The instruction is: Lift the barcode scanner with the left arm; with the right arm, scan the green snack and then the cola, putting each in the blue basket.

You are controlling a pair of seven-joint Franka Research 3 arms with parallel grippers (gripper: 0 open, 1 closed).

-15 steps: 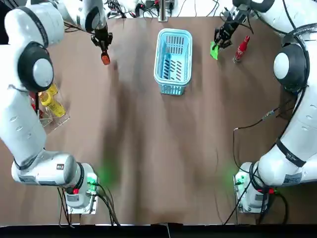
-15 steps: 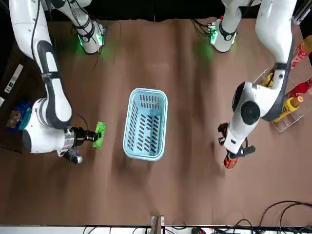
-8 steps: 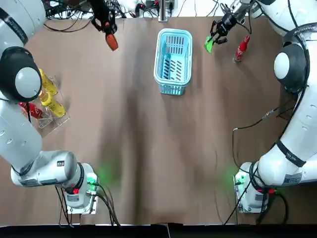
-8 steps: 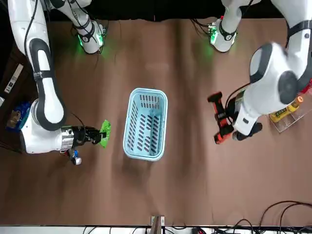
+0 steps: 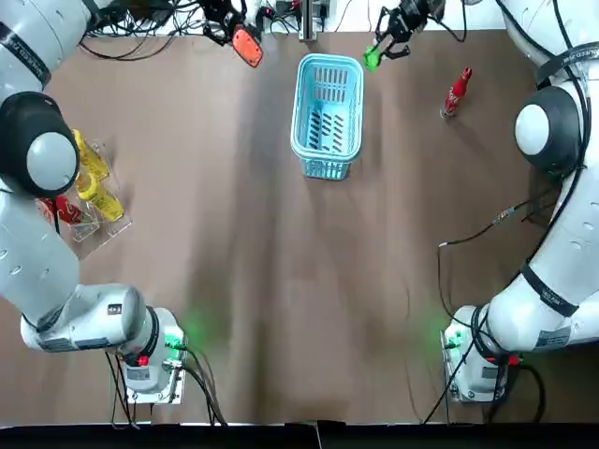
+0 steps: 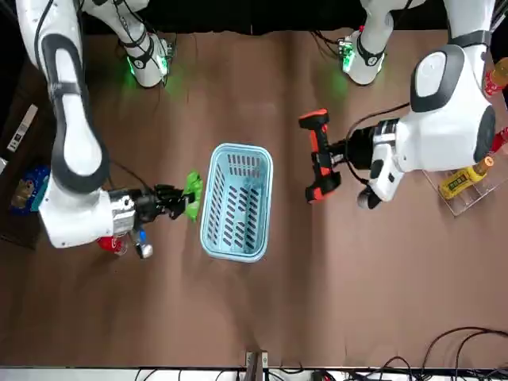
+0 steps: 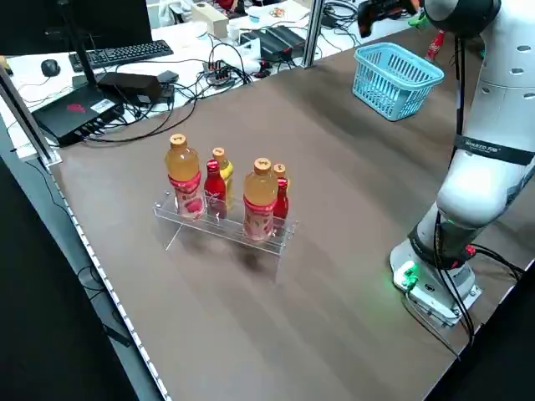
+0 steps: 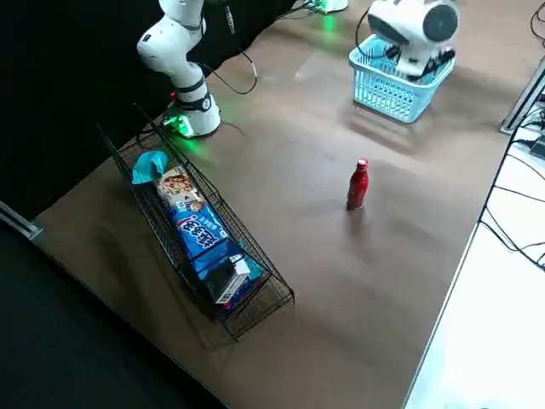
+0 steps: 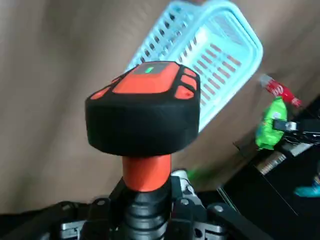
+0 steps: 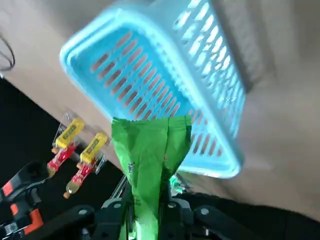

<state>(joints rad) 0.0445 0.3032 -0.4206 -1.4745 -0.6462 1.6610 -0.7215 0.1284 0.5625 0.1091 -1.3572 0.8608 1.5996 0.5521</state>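
My left gripper [image 5: 227, 22] is shut on the handle of the orange and black barcode scanner [image 5: 247, 44], held in the air left of the blue basket [image 5: 328, 140]. In the front view the scanner [image 6: 317, 155] hangs beside the basket's rim [image 6: 213, 173]. My right gripper [image 5: 391, 26] is shut on the green snack [image 5: 372, 59], which hangs by the basket's far right corner. The snack [image 6: 192, 189] faces the scanner across the basket. The red cola bottle [image 5: 456, 91] stands upright on the table, right of the basket. The snack [image 10: 150, 160] is in the lower middle of the right wrist view.
A clear rack of yellow and red bottles [image 5: 89, 187] stands at the table's left edge. A wire rack of snack packs [image 8: 200, 230] runs along the right edge. Cables lie along the far edge of the table.
Both arms rose and swung toward the basket. The scanner moved right, the green snack moved left, away from the cola, and both now hang near the basket's far end.
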